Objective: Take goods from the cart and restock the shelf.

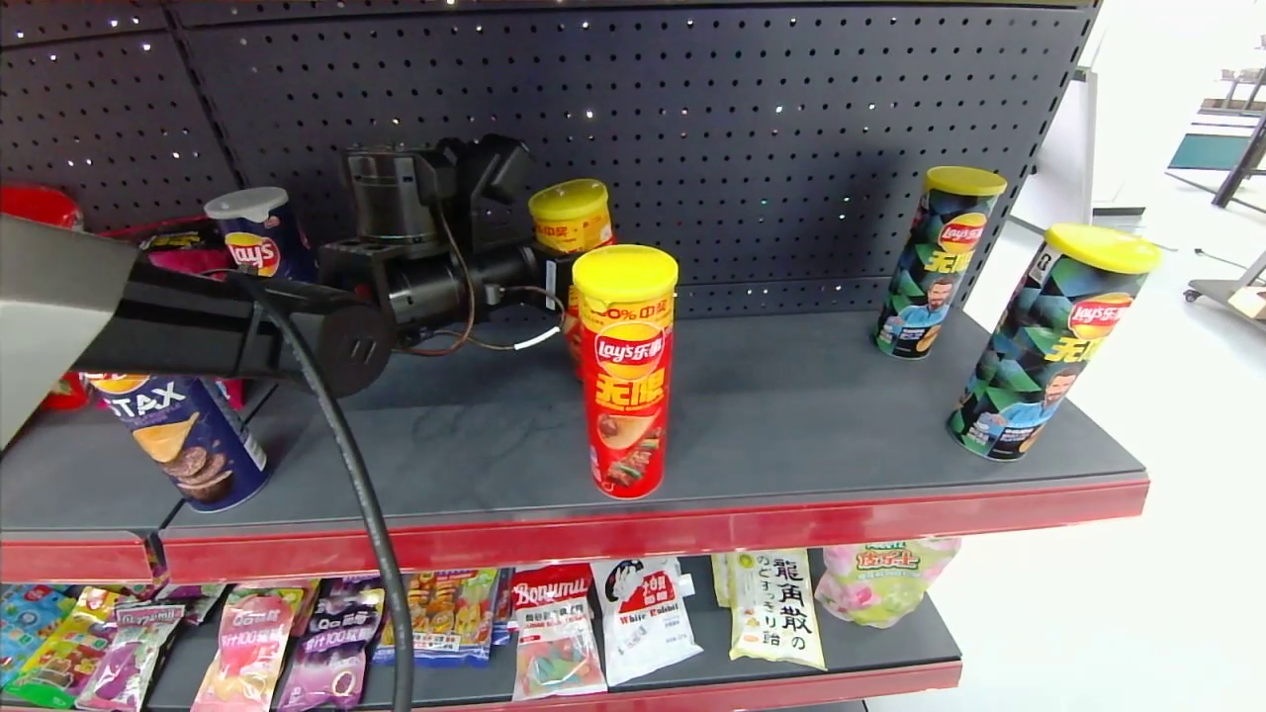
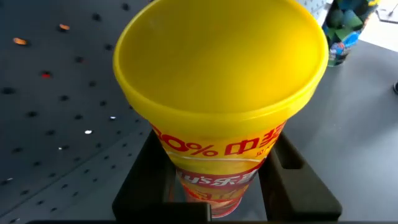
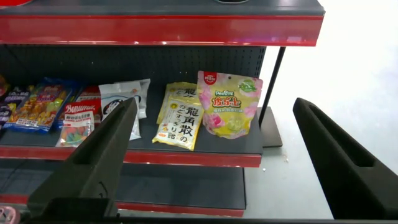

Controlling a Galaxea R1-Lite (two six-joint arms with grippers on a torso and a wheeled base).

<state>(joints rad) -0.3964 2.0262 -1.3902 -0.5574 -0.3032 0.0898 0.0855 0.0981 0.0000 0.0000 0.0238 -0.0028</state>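
Yellow plastic lid over a glossy red tube: the can [image 2: 221,56] stands upright, long axis vertical, between the fingers of my left tool [image 2: 216,146], which looks clenched on its smooth wall. It sits over the matte grey shelf [image 1: 791,415], just behind a twin can [image 1: 625,371]. My right tool [image 3: 214,106] hangs released, well apart, facing crinkly bags [image 3: 186,115].

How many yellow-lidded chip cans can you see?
4: a red can at the shelf's front edge, a second can behind it in the left tool, two patterned cans toward the right end. The arm may hide others.
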